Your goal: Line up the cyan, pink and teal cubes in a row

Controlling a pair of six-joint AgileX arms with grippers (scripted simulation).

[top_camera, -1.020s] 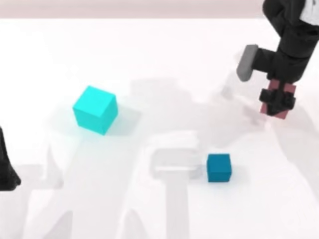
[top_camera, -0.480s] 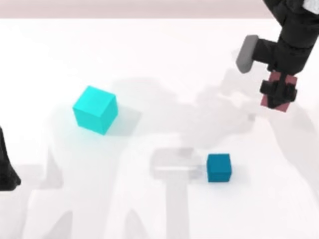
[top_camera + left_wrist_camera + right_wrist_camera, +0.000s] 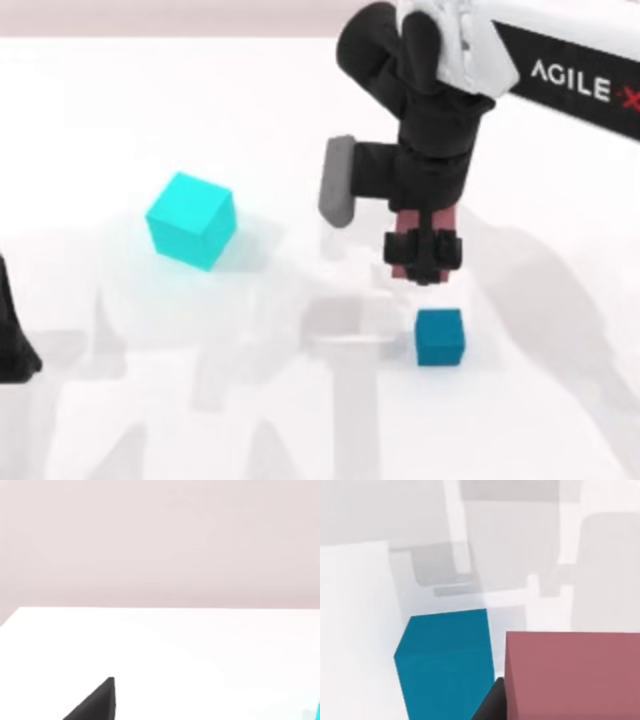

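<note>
Pink cube (image 3: 402,250) in R gripper (image 3: 424,262) (aloft)

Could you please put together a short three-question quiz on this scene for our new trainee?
1. True or false: the right gripper holds the pink cube.
2. Which cube lies nearest the top view's left side: A) the teal cube, B) the cyan cube, C) the pink cube?
3. Where is the left arm?

Key:
1. True; the fingers are shut on it, above the table and just beyond the teal cube.
2. B.
3. Parked at the top view's left edge, away from all three cubes.
</note>
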